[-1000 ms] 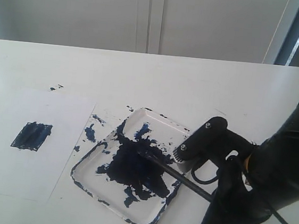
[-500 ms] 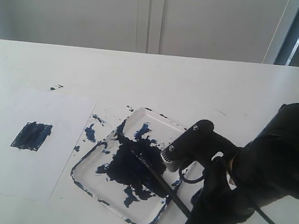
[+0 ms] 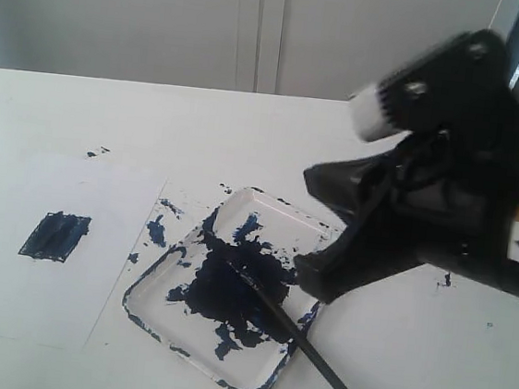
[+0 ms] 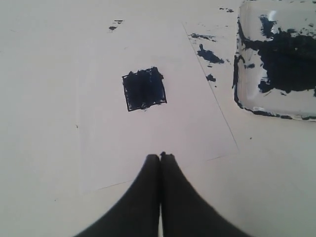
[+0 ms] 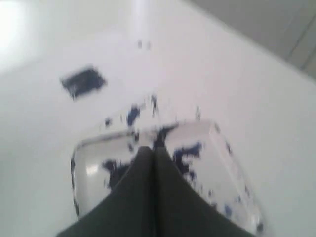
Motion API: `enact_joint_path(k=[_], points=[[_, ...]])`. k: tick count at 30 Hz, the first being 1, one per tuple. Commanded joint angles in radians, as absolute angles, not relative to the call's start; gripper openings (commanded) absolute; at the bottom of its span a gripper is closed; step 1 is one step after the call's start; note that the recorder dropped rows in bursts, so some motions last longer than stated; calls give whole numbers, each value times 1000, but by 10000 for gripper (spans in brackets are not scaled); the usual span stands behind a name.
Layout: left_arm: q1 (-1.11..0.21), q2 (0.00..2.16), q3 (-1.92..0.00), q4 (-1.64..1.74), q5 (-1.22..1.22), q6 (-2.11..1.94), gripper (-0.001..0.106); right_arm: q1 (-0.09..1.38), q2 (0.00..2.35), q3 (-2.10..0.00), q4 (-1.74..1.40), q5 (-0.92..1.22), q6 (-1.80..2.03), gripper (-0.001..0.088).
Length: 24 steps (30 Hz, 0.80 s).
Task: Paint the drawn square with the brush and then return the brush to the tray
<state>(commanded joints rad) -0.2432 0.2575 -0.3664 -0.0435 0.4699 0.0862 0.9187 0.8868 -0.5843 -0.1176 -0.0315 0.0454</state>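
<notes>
The drawn square (image 3: 55,235) on the white paper is filled dark blue; it also shows in the left wrist view (image 4: 143,89) and, blurred, in the right wrist view (image 5: 83,81). The clear, paint-smeared tray (image 3: 280,223) holds the brush (image 3: 316,360), whose tip lies in the dark blotch while its handle crosses the near right rim onto the table. My right gripper (image 3: 310,272) hangs shut and empty above the tray's right side (image 5: 150,149). My left gripper (image 4: 160,157) is shut with nothing in it, held up away from the paper, out of the exterior view. The brush is hidden in both wrist views.
The white paper (image 3: 45,293) lies left of the tray on a white table. Blue paint splatters (image 3: 156,230) mark the paper's edge and the table by the tray (image 4: 209,54). A small speck (image 3: 444,281) sits at the right.
My right gripper let go of the brush, closed, and rose up and back from the tray. The brush now rests on its own, tip in the tray.
</notes>
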Motion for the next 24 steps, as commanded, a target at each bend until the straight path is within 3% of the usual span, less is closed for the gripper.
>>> enact_joint_path(k=[10,24], points=[[-243,257,-320,-102,375,86,0,919,668,-230,-109,-268,49,0],[-243,257,-320,-95,386,86,0,919,665,-208,-107,-234,52,0]])
